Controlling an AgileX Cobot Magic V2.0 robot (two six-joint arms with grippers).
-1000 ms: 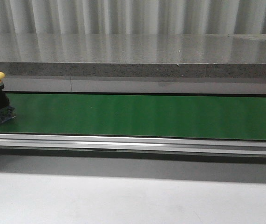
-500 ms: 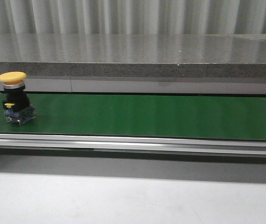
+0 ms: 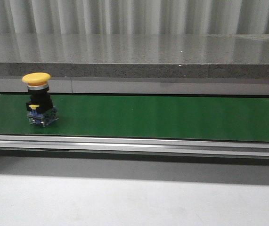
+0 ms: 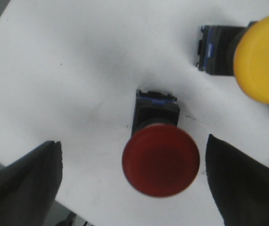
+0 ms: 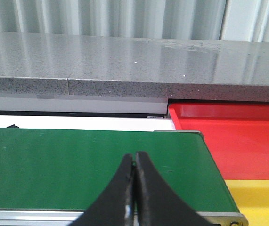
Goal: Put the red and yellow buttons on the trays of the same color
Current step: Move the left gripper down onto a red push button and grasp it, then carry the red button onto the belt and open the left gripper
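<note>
A yellow button with a black base stands upright on the green belt at the left of the front view. In the left wrist view a red button stands on a white surface between the wide-apart fingers of my left gripper, untouched. Another yellow button stands beyond it. My right gripper is shut and empty over the belt. The red tray and yellow tray lie past the belt's end. Neither gripper shows in the front view.
A grey stone ledge runs behind the belt. An aluminium rail borders its near side, with a pale table surface in front.
The yellow button has travelled to the right along the belt, from the left edge of the front view to further in.
</note>
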